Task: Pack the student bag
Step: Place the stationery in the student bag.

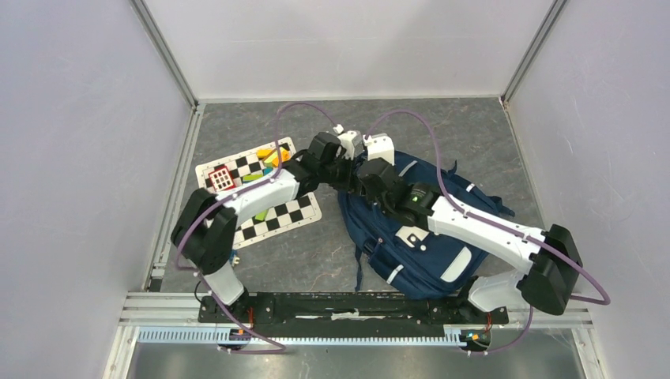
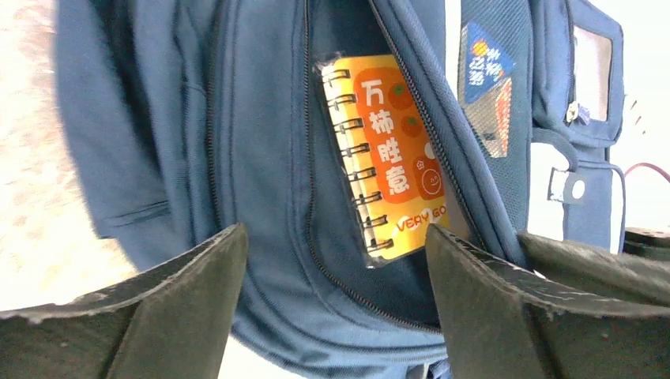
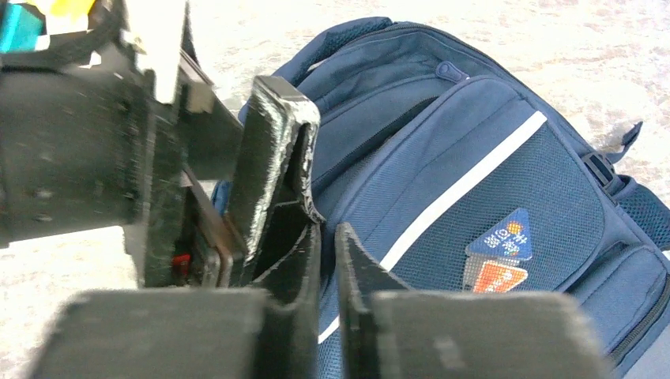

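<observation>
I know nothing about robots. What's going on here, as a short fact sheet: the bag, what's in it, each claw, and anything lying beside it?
Bag: navy student bag, lying down, one zip compartment open
Inside: orange spiral notebook, partly tucked into the opening
Left gripper: open, over the opening, holding nothing
Right gripper: shut, at the bag's upper edge; unclear whether it pinches fabric
Beside the bag: checkered mat with coloured blocks, on the left arm's side

A robotics lab test cell: plain pale walls (image 1: 348, 47) on aluminium framing (image 1: 166, 51) enclose a grey table (image 1: 442, 126), with a checkerboard calibration mat (image 1: 294, 212) at ten o'clock and a mounting rail (image 1: 355, 308) at six.
</observation>
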